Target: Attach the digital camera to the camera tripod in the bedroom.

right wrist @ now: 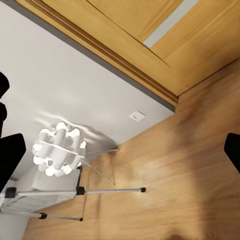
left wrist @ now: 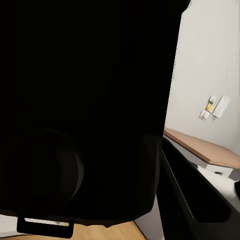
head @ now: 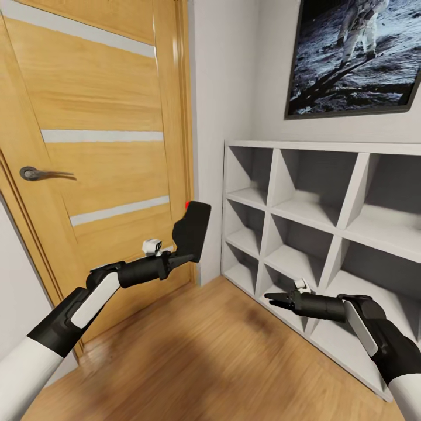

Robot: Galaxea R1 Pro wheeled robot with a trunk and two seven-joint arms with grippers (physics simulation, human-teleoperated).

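Observation:
In the head view my left gripper [head: 188,252] is shut on the digital camera [head: 193,227], a black boxy body with a red dot at its top corner, held up in front of the door. Seen from the left wrist, the camera [left wrist: 85,110] is a dark mass right against the lens, with one finger [left wrist: 192,200] beside it. My right gripper [head: 272,298] hangs open and empty in front of the low shelves. The right wrist view looks down on the camera tripod's silver legs [right wrist: 111,190] with black feet, lying low across the wood floor beside a white flower-shaped lamp [right wrist: 57,149].
A closed wooden door [head: 99,146] with a dark handle [head: 35,173] stands on the left. A white cubby shelf unit [head: 351,193] runs along the right wall under a framed moon picture [head: 356,52]. Wood floor [head: 204,351] lies between them.

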